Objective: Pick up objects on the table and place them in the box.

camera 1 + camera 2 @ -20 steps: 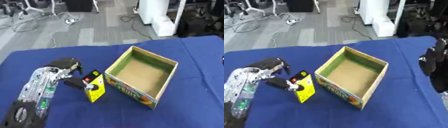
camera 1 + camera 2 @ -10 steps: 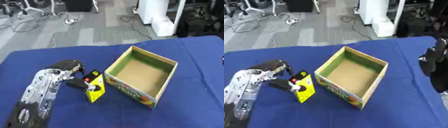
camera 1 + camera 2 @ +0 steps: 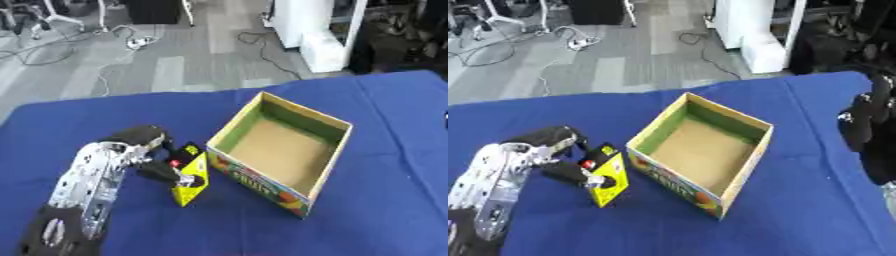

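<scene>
One yellow packet (image 3: 191, 176) between open fingers of left hand (image 3: 144, 150) beside one open box (image 3: 282, 150).

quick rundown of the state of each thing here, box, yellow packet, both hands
cardboard box: open at the top, empty, upright on the blue table.
yellow packet: standing on edge just left of the box, outside it, between the left hand's open fingers.
left hand: fingers open around the packet.
right hand: at the right edge of the right eye view, away from the box; its fingers cannot be made out.
</scene>
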Action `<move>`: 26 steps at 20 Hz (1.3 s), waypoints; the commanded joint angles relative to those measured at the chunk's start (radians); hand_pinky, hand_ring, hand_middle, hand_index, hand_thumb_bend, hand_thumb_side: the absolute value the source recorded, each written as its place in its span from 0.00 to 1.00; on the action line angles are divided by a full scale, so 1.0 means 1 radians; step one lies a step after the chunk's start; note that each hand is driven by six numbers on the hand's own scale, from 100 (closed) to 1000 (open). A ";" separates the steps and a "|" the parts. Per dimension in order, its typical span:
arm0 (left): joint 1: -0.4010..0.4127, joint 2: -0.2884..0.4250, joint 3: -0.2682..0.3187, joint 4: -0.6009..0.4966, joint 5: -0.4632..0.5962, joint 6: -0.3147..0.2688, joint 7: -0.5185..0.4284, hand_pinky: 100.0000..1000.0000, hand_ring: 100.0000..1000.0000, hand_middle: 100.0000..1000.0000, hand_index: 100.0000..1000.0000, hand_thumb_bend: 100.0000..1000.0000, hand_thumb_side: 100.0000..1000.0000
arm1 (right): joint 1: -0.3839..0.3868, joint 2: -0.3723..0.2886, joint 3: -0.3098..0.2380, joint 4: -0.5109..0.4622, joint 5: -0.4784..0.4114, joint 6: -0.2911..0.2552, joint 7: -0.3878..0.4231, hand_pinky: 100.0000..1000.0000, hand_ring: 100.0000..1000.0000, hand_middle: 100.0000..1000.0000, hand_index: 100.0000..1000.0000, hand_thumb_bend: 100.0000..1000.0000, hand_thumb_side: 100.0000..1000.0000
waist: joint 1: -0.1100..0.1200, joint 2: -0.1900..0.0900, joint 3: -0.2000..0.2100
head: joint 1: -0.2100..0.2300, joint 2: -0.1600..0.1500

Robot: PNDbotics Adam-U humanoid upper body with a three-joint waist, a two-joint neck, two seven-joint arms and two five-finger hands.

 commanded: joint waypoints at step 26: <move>-0.023 -0.002 0.053 0.087 -0.089 -0.007 0.019 0.08 0.22 0.32 0.38 0.03 0.58 | -0.011 -0.028 -0.010 -0.013 0.000 0.001 0.003 0.04 0.22 0.32 0.43 0.00 1.00 | -0.004 -0.002 0.000 | -0.001 -0.007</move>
